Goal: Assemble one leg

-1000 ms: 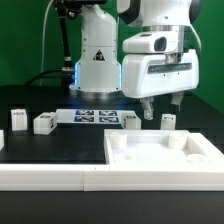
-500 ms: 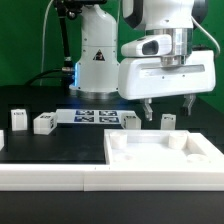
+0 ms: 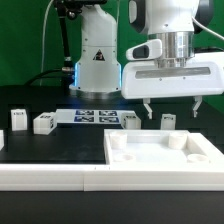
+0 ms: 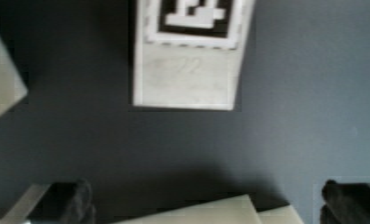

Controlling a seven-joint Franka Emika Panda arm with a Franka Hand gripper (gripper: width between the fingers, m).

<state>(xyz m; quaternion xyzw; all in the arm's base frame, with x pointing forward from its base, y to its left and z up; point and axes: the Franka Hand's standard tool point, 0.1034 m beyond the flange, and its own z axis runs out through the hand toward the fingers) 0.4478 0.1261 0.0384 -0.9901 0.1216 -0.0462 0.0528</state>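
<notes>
my tool hangs above the black surface, its two fingers spread wide with nothing between them. the leg, a small white rectangular plastic block with a black-and-white tag, sits on the surface below that gap, just behind the large flat white tray with round sockets. in the wrist view the leg lies ahead of my fingertips, not between them, and its long axis crosses the line joining them. i judge i need a short advance, then a descent. the marker board and three more small white blocks lie toward the exterior view's left.
</notes>
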